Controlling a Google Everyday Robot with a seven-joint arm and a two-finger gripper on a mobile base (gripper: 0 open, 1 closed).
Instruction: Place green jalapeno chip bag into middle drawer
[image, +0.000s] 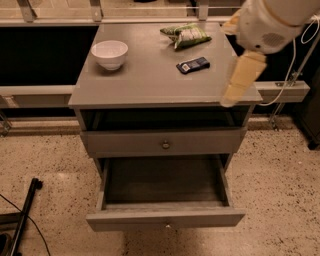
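Here green jalapeno chip bag (186, 35) lies left-to-right; jaws, open, hang right.

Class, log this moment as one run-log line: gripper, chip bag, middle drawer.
gripper: over cabinet top, right edge | green jalapeno chip bag: on top, rear, untouched | middle drawer: open, no bag

On your cabinet top (150, 82) the bowl (109, 53) sits at the left, the chip bag (186, 35) lies at the back right, and the small packet (193, 64) lies just in front of the bag, apart from it. Below the top, the upper drawer front (162, 142) is partly pulled out, and under it the middle drawer (165, 218) stands pulled out toward you. Your gripper (236, 86) hangs over the top's front right corner, right of the packet, touching neither packet nor bag.
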